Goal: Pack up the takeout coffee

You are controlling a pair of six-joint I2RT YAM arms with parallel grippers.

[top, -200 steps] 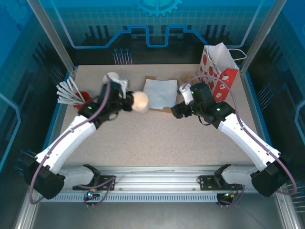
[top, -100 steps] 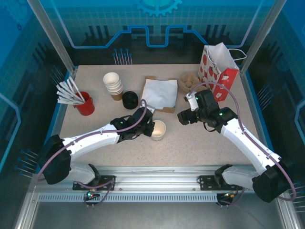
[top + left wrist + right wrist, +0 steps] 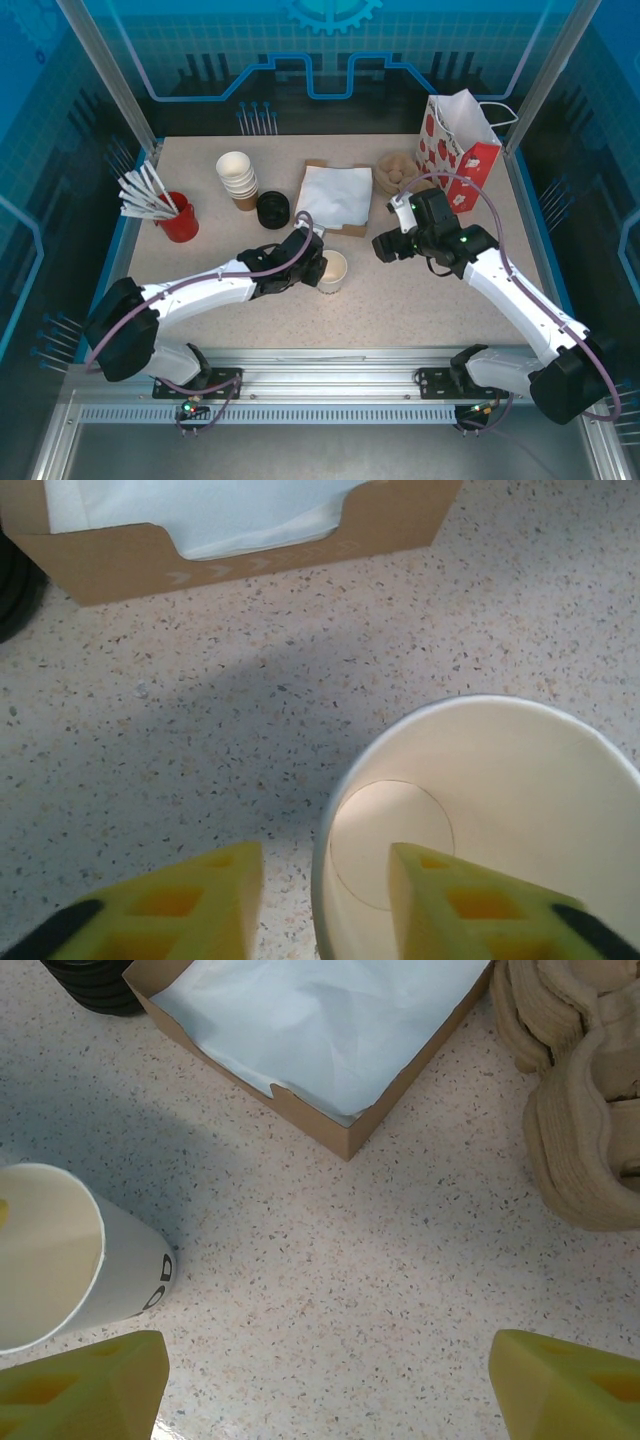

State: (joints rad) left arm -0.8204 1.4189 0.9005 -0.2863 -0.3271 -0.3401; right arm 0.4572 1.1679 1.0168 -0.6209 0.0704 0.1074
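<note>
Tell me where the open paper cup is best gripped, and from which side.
The cup stands upright and lidless, so probably pinch its wall at the rim from above, one finger inside, one outside, as the left tool straddles it.

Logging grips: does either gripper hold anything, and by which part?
Nothing held: left gripper straddles the cup wall without touching it; right gripper is open.

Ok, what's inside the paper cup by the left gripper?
One yellow finger of the left gripper reaches inside the cup; its pale bottom looks bare, though the finger hides the near part.
</note>
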